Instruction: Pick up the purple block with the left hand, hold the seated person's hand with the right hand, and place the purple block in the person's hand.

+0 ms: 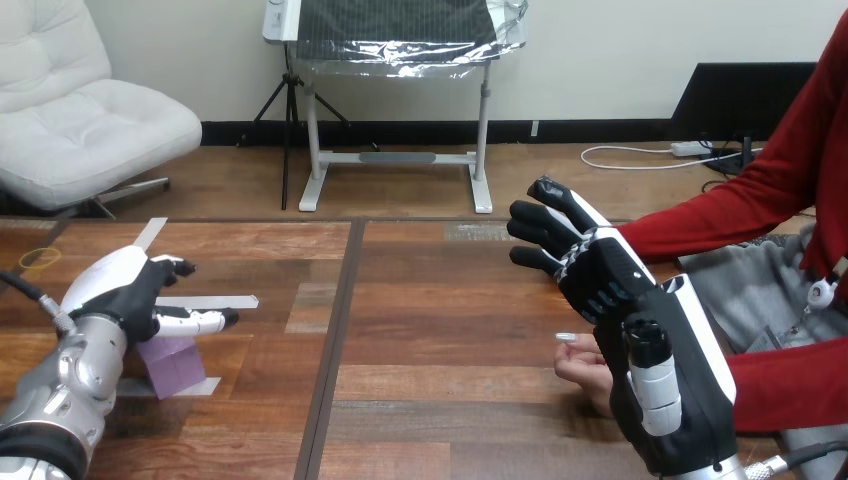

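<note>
The purple block [176,366] lies on the wooden table [440,300] at the near left, on a white tape mark. My left hand [125,290] hovers just above and behind it, open, with thumb and fingers reaching right. My right hand [625,290] is raised at the right, open, its black fingers [540,225] reaching left and only loosely bent. The person's hand [582,368] rests low beside and partly under my right palm; I see nothing curled round it. A red sleeve [720,215] runs in behind my right hand, and its hand is hidden.
White tape strips [215,301] lie on the table near my left hand. A dark seam [340,330] runs down the table's middle. A yellow rubber band [40,258] lies at the far left edge. The person sits at the right side.
</note>
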Robot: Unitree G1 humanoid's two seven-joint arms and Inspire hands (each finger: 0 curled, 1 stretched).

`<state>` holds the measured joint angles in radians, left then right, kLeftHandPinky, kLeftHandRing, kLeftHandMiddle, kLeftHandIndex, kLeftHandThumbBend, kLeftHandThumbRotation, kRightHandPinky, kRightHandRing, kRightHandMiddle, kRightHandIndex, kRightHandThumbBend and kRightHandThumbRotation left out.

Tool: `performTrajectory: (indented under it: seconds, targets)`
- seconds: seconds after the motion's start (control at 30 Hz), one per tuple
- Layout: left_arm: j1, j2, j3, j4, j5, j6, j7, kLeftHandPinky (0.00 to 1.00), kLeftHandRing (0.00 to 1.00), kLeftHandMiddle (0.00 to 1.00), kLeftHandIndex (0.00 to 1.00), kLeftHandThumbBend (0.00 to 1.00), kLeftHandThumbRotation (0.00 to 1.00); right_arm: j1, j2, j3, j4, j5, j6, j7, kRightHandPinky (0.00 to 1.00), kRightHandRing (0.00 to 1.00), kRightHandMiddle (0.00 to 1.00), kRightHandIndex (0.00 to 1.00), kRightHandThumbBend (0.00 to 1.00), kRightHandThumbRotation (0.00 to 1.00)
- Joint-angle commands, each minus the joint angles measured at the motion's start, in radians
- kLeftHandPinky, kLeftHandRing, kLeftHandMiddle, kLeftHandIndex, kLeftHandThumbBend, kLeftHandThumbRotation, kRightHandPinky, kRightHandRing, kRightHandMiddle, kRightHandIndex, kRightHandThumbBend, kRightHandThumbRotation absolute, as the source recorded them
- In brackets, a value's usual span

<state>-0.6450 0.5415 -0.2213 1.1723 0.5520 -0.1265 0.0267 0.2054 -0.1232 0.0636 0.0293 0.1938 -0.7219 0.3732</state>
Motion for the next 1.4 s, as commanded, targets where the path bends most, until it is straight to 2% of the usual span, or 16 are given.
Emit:
performTrajectory:
  seconds: [0.0, 0.4, 0.73, 1.1, 1.37]
  targets:
    - [-0.088, 0.028, -0.02, -0.023, 0.008, 0.017, -0.003, 0.76, 0.87, 0.88, 0.85, 0.69, 0.45, -0.038, -0.005, -0.006, -0.046, 0.015, -0.007, 0.002, 0.82, 0.87, 0.88, 0.91, 0.77, 1.0]
    - [-0.091, 0.042, -0.046, -0.038, 0.026, 0.049, -0.056, 0.83, 0.87, 0.87, 0.85, 0.76, 0.47, -0.042, -0.006, -0.006, -0.041, 0.013, -0.009, 0.005, 0.82, 0.87, 0.87, 0.91, 0.77, 1.0]
    - [-0.095, 0.056, -0.057, -0.07, 0.022, 0.078, -0.128, 0.86, 0.87, 0.87, 0.85, 0.78, 0.48, -0.044, -0.005, -0.006, -0.042, 0.01, -0.006, 0.002, 0.82, 0.87, 0.88, 0.91, 0.78, 1.0]
    - [-0.092, 0.061, -0.052, -0.111, 0.018, 0.119, -0.181, 0.81, 0.86, 0.87, 0.85, 0.83, 0.5, -0.045, -0.007, -0.005, -0.046, 0.012, 0.004, 0.003, 0.82, 0.87, 0.88, 0.91, 0.79, 1.0]
    - [-0.101, 0.059, -0.053, -0.104, 0.017, 0.143, -0.207, 0.8, 0.87, 0.89, 0.85, 0.84, 0.48, -0.046, -0.004, -0.003, -0.047, 0.014, 0.003, 0.004, 0.82, 0.87, 0.87, 0.91, 0.79, 1.0]
